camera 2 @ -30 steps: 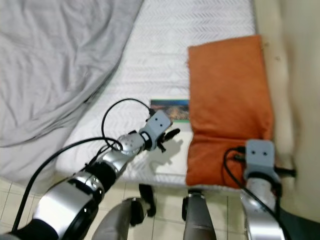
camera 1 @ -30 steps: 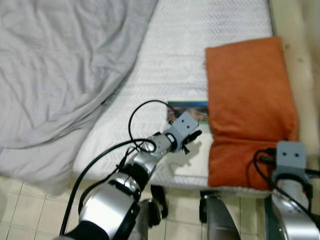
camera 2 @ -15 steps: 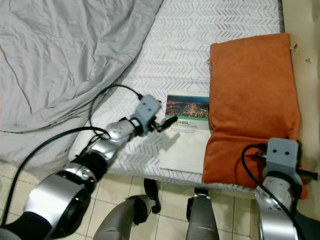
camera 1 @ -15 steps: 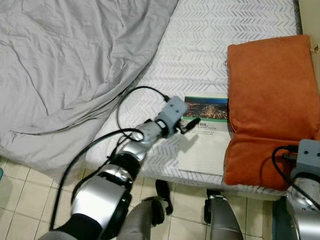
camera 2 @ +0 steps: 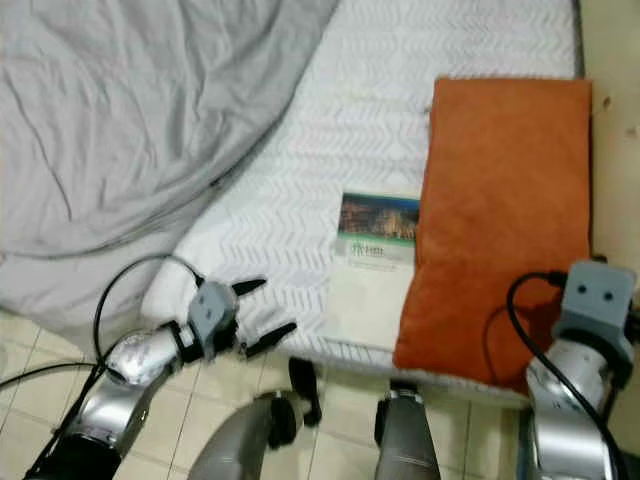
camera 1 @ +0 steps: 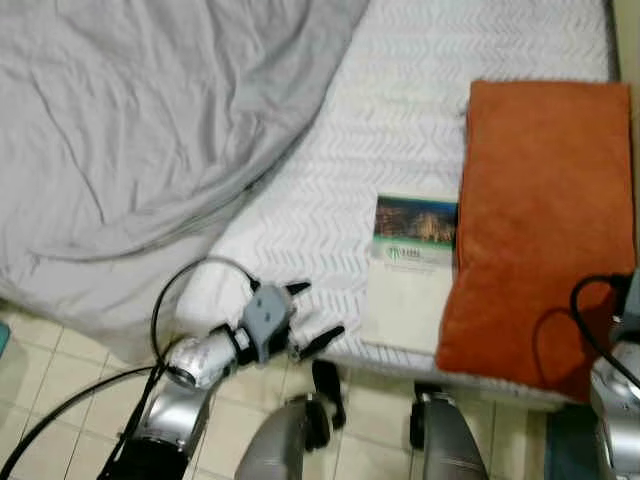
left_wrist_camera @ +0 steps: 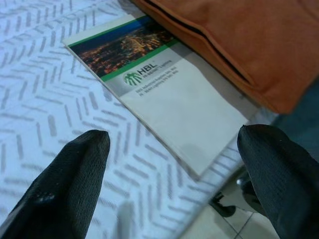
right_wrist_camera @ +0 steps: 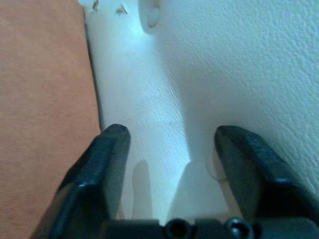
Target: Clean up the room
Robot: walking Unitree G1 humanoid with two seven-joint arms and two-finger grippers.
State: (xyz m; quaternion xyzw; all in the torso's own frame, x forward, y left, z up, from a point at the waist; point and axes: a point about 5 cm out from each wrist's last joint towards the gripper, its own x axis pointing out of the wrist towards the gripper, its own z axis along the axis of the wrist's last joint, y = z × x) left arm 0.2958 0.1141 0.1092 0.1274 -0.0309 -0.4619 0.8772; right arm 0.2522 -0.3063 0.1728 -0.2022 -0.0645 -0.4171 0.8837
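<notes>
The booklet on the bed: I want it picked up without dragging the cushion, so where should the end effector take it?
Grip the booklet by its white near end at the mattress edge, coming from the floor side with the open left end effector. It lies flat, its right side is tucked against the orange cushion, and the near end seems to offer a free edge.

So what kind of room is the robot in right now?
Most likely a bedroom. A bed with a white chevron-patterned mattress stands on a tiled floor, a rumpled grey duvet is heaped on it, and an orange pillow lies near its edge beside a booklet.
</notes>
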